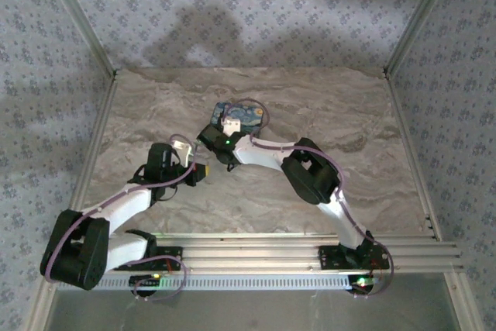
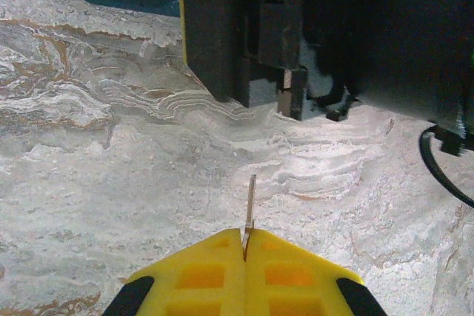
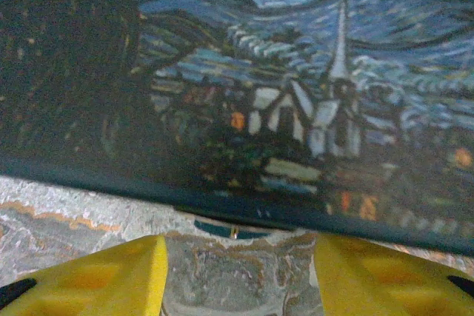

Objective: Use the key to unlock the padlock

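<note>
The left claw (image 2: 246, 248) clamps tight on one key (image 2: 251, 205). The right claw (image 3: 238, 275) stands parted and empty, facing one painted box (image 3: 281, 109) on the worktop (image 3: 74, 212).

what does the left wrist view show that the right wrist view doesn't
Left wrist, not right wrist: the thin key pinched in the shut left gripper, with the right arm's dark wrist ahead of it.
Right wrist, not left wrist: the painted village and steeple on the box close up, with the right gripper open in front of it.
Both: the marble table and the blue box, which is just a corner at the top of the left wrist view.
</note>
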Robot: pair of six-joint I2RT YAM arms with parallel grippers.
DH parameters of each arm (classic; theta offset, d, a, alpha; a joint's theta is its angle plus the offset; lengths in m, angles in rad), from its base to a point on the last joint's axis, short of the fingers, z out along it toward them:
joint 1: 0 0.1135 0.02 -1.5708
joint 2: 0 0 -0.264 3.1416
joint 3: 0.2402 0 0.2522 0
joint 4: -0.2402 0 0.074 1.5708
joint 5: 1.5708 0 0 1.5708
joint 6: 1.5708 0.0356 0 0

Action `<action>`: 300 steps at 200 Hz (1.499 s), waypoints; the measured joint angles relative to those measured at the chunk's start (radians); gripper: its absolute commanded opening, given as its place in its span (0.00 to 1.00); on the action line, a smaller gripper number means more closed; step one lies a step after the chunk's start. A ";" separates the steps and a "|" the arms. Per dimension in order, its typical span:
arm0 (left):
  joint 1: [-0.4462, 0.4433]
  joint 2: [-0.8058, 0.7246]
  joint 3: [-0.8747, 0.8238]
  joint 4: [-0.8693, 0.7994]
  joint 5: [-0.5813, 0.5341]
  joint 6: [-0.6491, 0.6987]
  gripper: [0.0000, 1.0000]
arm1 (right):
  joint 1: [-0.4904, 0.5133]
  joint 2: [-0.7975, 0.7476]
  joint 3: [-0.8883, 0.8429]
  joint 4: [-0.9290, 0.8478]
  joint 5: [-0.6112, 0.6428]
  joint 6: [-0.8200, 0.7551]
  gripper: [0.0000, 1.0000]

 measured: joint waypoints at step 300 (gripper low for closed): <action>-0.005 -0.031 -0.042 0.075 0.080 0.024 0.00 | -0.141 -0.122 -0.048 -0.044 -0.346 -0.035 0.00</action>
